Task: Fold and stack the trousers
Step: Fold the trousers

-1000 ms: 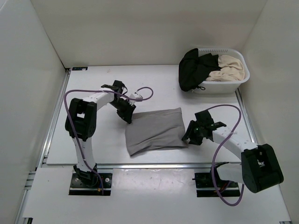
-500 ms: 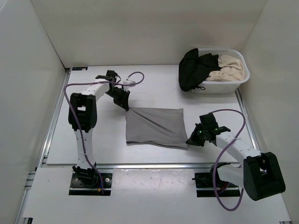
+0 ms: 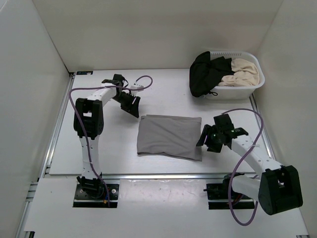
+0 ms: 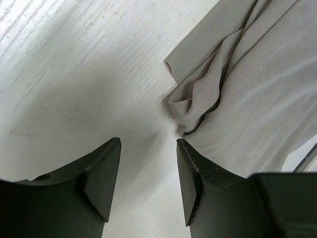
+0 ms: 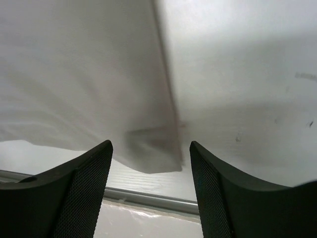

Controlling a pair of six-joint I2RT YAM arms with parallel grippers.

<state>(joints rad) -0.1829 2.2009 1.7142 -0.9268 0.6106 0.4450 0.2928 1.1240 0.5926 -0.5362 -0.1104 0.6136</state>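
The grey trousers (image 3: 170,137) lie folded into a flat rectangle in the middle of the table. My left gripper (image 3: 132,107) hovers just off their far left corner, open, with only bare table between its fingers; that bunched corner (image 4: 198,106) shows just ahead of the jaws. My right gripper (image 3: 207,141) sits by the right edge of the trousers, open and empty. The near right corner of the fabric (image 5: 158,153) lies ahead of its fingers, apart from them.
A white basket (image 3: 250,89) at the back right holds a black garment (image 3: 205,72) and a beige garment (image 3: 243,72). A metal rail (image 3: 158,174) runs along the table's near edge. White walls close in on both sides.
Both grippers have let go of the trousers and opened. The folded cloth now lies flatter and a little further right. The right gripper has risen slightly from the corner.
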